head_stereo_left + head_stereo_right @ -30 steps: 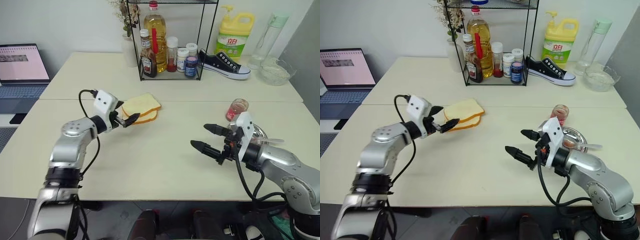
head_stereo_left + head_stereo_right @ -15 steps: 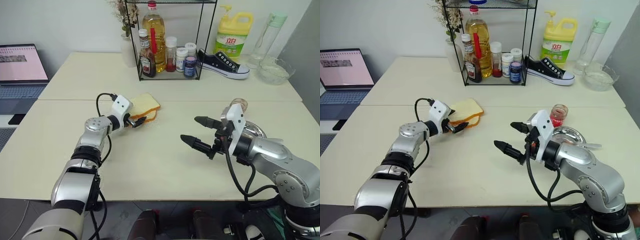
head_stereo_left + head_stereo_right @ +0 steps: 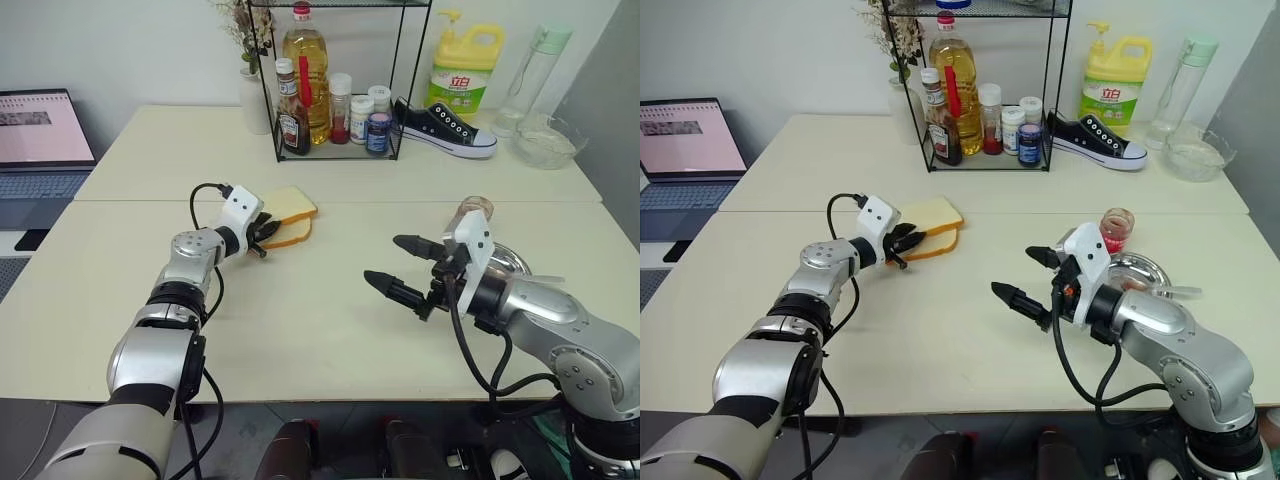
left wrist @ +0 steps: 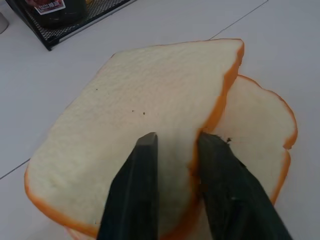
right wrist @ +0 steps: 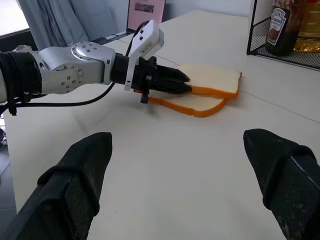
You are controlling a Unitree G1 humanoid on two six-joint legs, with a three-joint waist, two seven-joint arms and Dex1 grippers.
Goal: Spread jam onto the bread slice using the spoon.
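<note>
Left arm extended forward over the tabletop (image 3: pixel 300 330), forearm low and angled toward the right, its tool (image 3: pixel 908 240) at the near-left edge of two stacked bread slices. In the left wrist view the two black fingers (image 4: pixel 137 195) stand close together, one lying on the top face of the upper bread slice (image 4: pixel 145 125) and the other at its orange crust edge, over the lower slice (image 4: pixel 255 135); the fingers are narrowed onto the upper slice, though whether it is firmly gripped cannot be told. The slices lie left of centre on the tabletop, just in front of the wire rack (image 3: pixel 340 80) holding bottles, the upper one offset so that the lower one shows along its near side. No red smear is visible on either slice. Right arm bent, held above the near-right part of the tabletop, its tool (image 3: pixel 405 270) pointing left toward the bread and well apart from it; its fingers are spread wide with nothing between them, as the right wrist view also shows. The jam (image 3: pixel 1118 230) sits in a small clear jar to the right, just beyond the right wrist, beside a round steel dish (image 3: pixel 1140 272). The spoon (image 3: pixel 1165 291) lies across that dish, handle pointing right.
</note>
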